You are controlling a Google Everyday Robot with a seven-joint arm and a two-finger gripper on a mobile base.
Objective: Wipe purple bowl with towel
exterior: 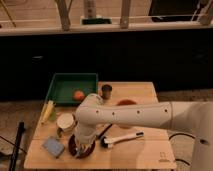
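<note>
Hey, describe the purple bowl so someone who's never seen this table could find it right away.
On the wooden table, look at the front left, just in front of the white cup-like bowl and right of the blue sponge. The purple bowl sits there under the robot's hand; it's dark maroon, unlike the brighter orange-red dish farther back.

No readable text found. Illegible mark (164, 154) noted at table (135, 156) front-right corner. Gripper (83, 145) seen over purple bowl (72, 147), front-left.
</note>
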